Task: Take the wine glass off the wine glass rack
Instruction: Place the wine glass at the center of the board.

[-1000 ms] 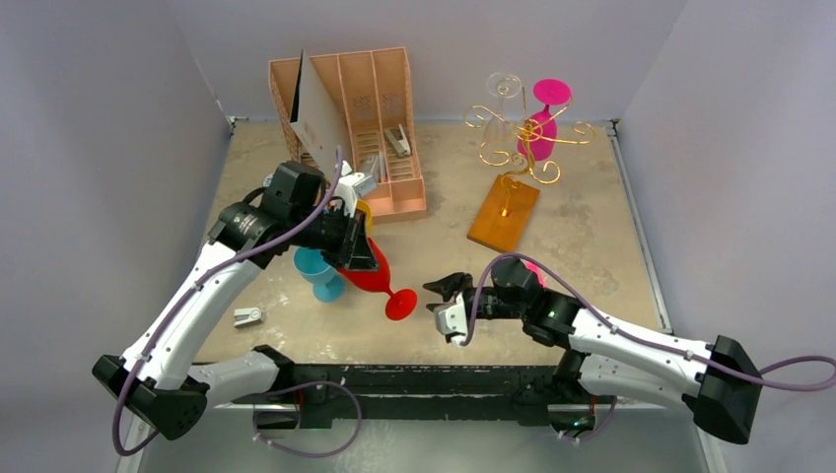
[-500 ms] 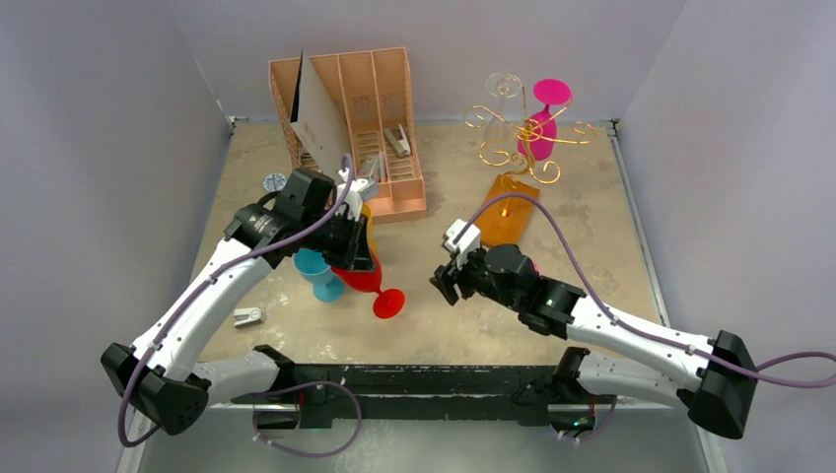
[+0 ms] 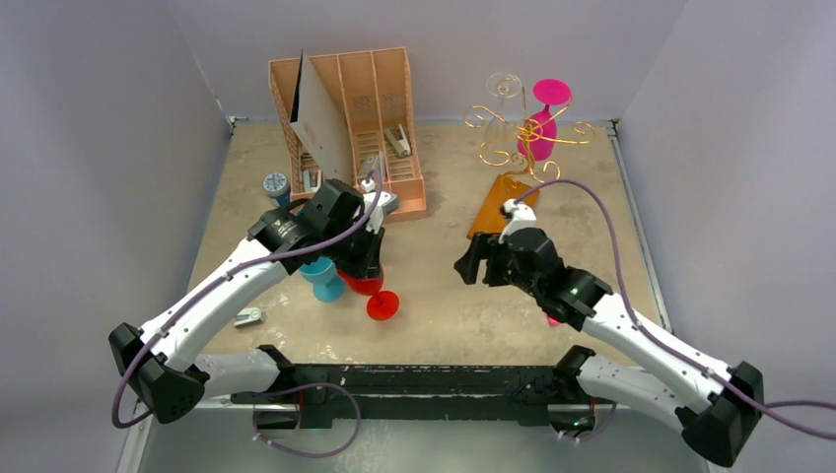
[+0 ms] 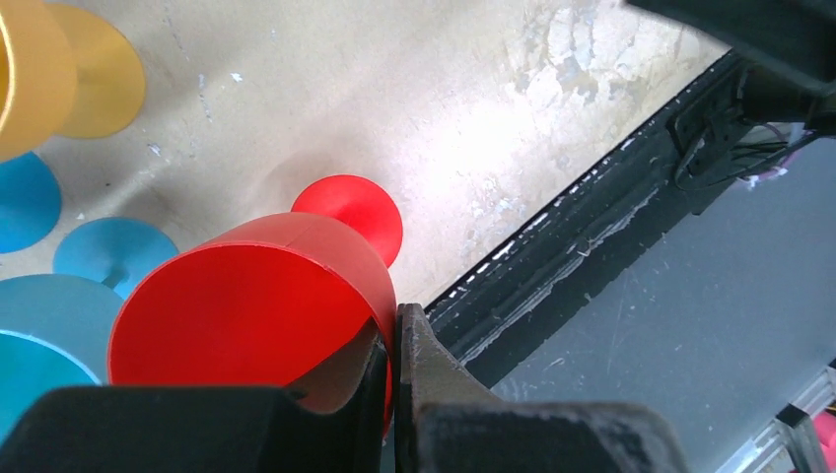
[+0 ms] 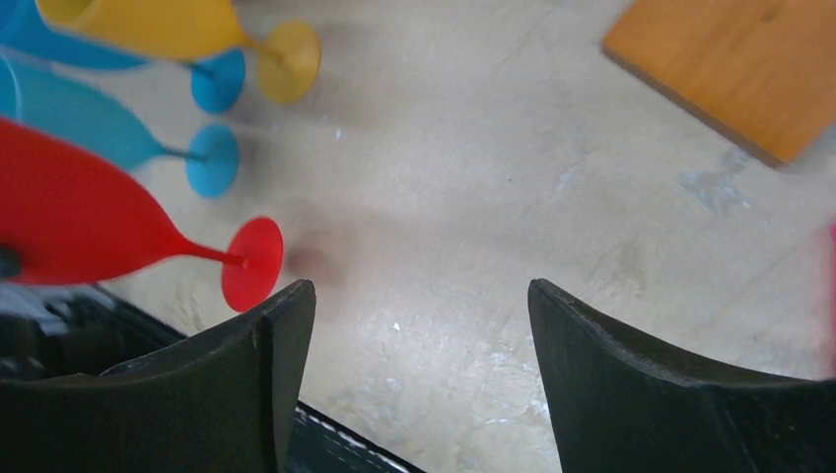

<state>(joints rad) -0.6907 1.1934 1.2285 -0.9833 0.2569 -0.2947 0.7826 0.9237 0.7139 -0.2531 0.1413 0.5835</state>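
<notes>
Left gripper (image 4: 394, 340) is seen pinched shut on the rim of the red wine glass (image 4: 251, 301), which is held tilted, clear of the rack, low over the near part of the table (image 3: 434, 330); whether its foot touches the table cannot be told. Right gripper (image 5: 419, 296) is shown with its jaws spread wide on nothing, over bare table between the red glass and the wooden base of the wine glass rack (image 3: 501, 195). A small white clip (image 3: 246, 316) lies near the left arm. A blue wine glass (image 3: 317, 271) stands just beside the red one. A second blue glass and a yellow glass (image 5: 148, 22) are revealed by the wrist views only, being hidden under the left arm from above. Farther back, a slotted organiser (image 3: 389, 69) is seen with a white board (image 3: 320, 118) leaning in its left slot and small grey items (image 3: 397, 141) in others. At the far right, a pink wine glass (image 3: 539, 123) and a clear glass (image 3: 501, 99) hang foot-up in the rack's gold wire arms.
</notes>
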